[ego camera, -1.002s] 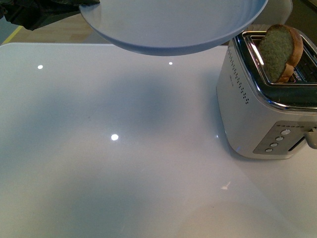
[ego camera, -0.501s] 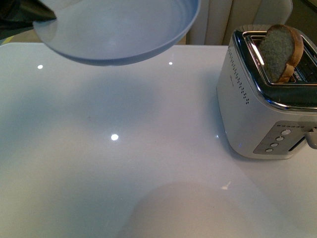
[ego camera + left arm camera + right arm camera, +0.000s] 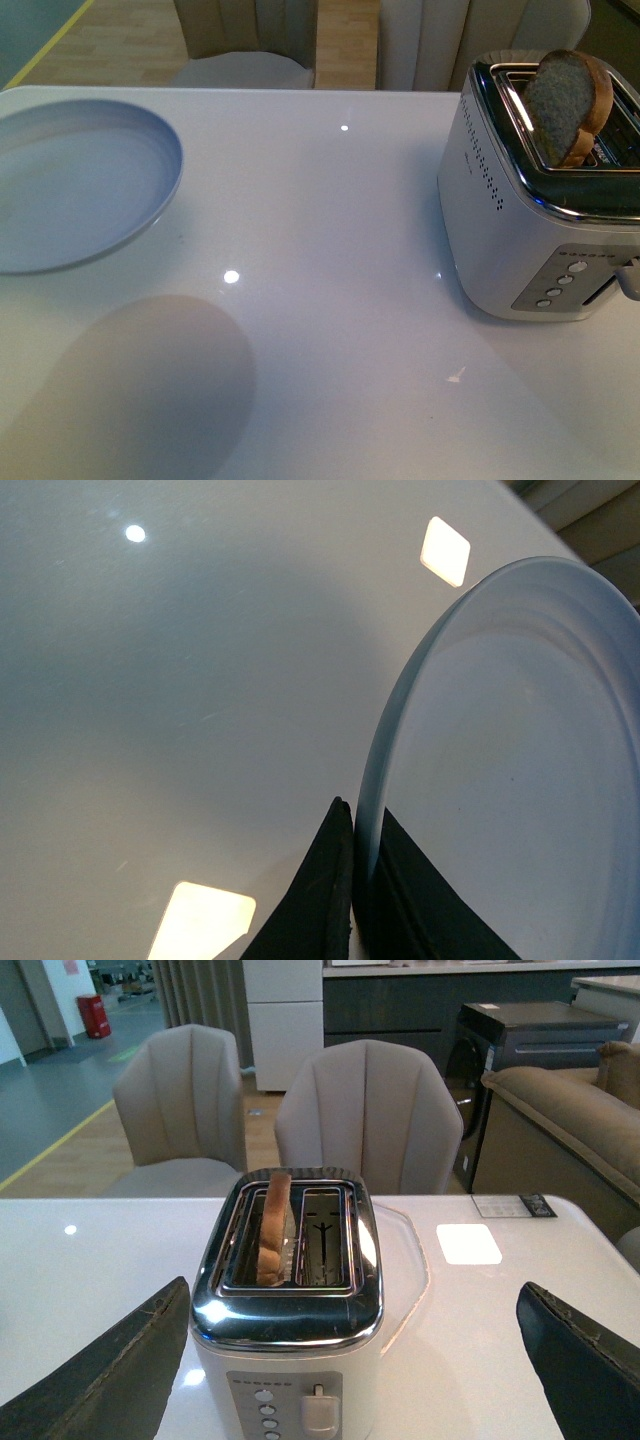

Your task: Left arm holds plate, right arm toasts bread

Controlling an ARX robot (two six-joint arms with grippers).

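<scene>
Plate (image 3: 80, 185), round, pale blue-grey, glossy: left edge of front view, apparently held above white table (image 3: 340, 300), rim pinched by left gripper (image 3: 358, 825), ready to receive toast.
Bread (image 3: 565, 105), brown-crusted wholemeal slice: upright in silver toaster (image 3: 510, 240) slot, upper right.
Right gripper (image 3: 352, 1290): spread wide, empty, facing toaster.

Black, tapering left fingers (image 3: 312, 900); dark, worn-edged right fingers (image 3: 110, 1370)
</scene>
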